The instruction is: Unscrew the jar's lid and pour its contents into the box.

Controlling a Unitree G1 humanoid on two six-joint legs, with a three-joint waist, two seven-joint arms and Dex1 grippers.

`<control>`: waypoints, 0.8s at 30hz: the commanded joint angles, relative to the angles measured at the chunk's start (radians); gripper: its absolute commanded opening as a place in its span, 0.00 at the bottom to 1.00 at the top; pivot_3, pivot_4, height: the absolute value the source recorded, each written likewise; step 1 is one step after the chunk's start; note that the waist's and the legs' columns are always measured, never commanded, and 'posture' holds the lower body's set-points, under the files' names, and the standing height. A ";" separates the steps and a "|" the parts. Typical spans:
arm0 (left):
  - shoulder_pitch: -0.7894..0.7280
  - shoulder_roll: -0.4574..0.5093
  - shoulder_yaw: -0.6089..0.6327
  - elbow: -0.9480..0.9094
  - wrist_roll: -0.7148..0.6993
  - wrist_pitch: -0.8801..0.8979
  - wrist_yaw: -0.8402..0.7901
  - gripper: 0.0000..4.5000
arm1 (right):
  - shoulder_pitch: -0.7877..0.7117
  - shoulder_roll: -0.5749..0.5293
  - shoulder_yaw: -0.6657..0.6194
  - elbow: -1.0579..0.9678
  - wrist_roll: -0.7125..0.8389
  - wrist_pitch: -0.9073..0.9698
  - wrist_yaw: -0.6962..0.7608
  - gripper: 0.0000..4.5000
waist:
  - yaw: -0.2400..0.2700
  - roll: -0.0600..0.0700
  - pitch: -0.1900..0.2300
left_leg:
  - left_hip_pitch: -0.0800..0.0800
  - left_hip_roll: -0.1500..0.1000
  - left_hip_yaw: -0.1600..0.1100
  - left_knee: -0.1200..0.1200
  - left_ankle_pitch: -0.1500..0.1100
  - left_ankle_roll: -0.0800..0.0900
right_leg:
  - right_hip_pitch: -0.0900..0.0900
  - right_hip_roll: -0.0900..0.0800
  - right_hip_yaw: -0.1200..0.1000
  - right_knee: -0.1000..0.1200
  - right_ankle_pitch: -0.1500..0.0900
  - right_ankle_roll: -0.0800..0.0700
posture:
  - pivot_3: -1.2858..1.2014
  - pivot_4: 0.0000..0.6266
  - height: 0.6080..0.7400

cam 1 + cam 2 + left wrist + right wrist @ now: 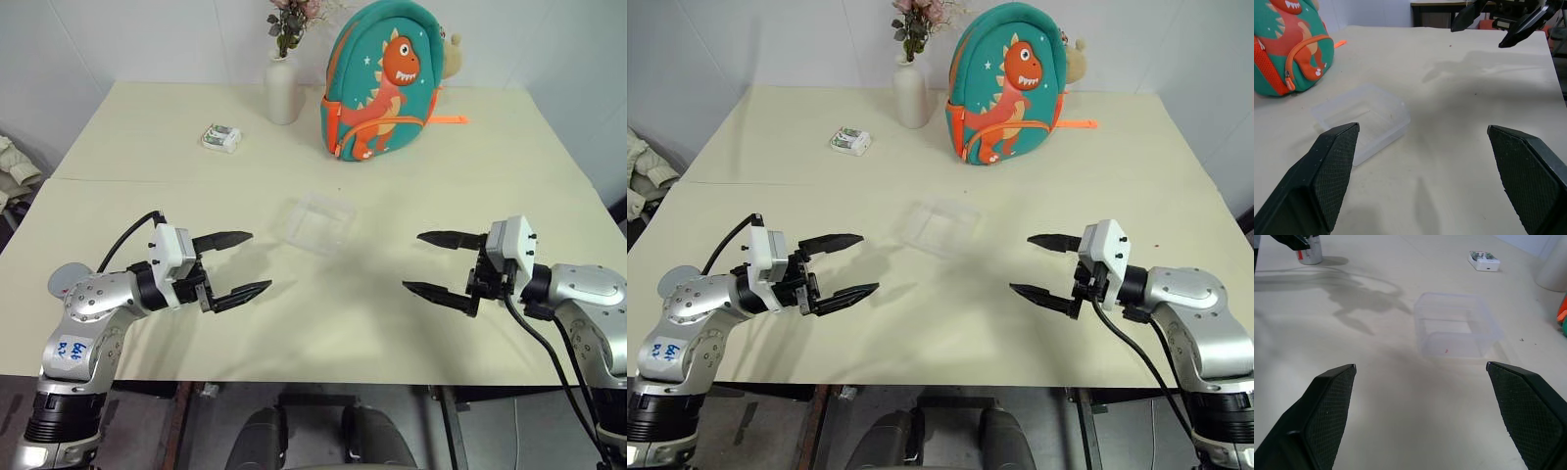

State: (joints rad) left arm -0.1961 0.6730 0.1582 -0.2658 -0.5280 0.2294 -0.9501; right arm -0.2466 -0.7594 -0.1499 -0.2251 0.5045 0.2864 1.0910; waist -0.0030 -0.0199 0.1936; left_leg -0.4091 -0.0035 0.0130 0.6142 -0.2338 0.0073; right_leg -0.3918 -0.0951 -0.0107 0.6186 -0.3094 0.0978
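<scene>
The box, a shallow clear plastic tray, lies on the table's middle and looks empty. My left gripper hovers open to its near left, its fingers pointing inward with nothing between them. My right gripper hovers open to the box's near right, mirroring the left one. The jar stands upright far off at the table's left, behind my left arm. Its round grey lid peeks out beside that arm and sits on the jar. The contents are hidden.
A teal dinosaur backpack and a white vase with flowers stand at the back. A small white-and-green packet lies at the back left. The table's front edge runs just below both grippers.
</scene>
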 commanded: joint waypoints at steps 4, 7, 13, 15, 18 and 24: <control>0.038 0.011 0.048 -0.068 -0.010 0.005 0.029 0.99 | -0.014 0.023 0.024 0.015 -0.004 -0.029 0.008 1.00 | 0.000 0.000 0.000 | 0.000 0.000 0.000 0.000 0.000 0.000 | 0.000 0.000 0.000 0.000 0.000 0.000 | 0.52 0.24 1.00; 0.100 -0.011 0.096 -0.118 0.010 0.005 0.111 0.99 | -0.055 0.042 0.060 0.033 0.006 -0.009 0.024 1.00 | -0.004 0.000 0.000 | 0.000 0.000 0.001 0.000 0.000 0.000 | 0.000 0.000 0.001 0.000 0.000 0.000 | 0.52 0.24 1.00; 0.344 -0.142 0.196 -0.293 0.083 -0.044 0.318 0.99 | -0.192 0.109 0.137 0.130 -0.001 -0.023 0.078 1.00 | -0.014 0.000 0.000 | 0.002 0.000 0.001 0.000 0.000 0.000 | 0.000 0.000 0.002 0.001 0.000 0.000 | 0.52 0.24 1.00; 0.428 -0.195 0.208 -0.332 0.106 -0.055 0.372 0.99 | -0.242 0.141 0.160 0.162 0.000 -0.027 0.093 1.00 | -0.015 0.000 0.000 | 0.002 0.000 0.002 0.000 0.000 0.000 | 0.000 0.000 0.002 0.001 0.000 0.000 | 0.52 0.24 1.00; 0.518 -0.268 0.225 -0.346 0.171 -0.113 0.442 0.99 | -0.296 0.188 0.191 0.181 -0.002 -0.021 0.099 1.00 | -0.015 0.000 0.000 | 0.002 0.000 0.002 0.000 0.000 0.000 | 0.000 0.000 0.002 0.002 0.000 0.000 | 0.52 0.24 1.00; 0.655 -0.486 0.183 -0.410 0.308 -0.156 0.668 0.99 | -0.336 0.221 0.203 0.215 0.006 -0.021 0.133 1.00 | 0.002 -0.001 0.000 | 0.002 0.000 0.003 0.000 -0.001 0.000 | 0.001 0.000 0.003 0.000 0.000 0.000 | 0.52 0.24 1.00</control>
State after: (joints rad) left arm 0.4144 0.2171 0.3430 -0.6185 -0.2554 0.1047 -0.3336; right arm -0.5733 -0.5402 0.0677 -0.0004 0.4959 0.2810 1.2112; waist -0.0013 -0.0207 0.1932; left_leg -0.4074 -0.0033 0.0154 0.6146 -0.2345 0.0074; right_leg -0.3912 -0.0952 -0.0085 0.6185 -0.3093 0.0978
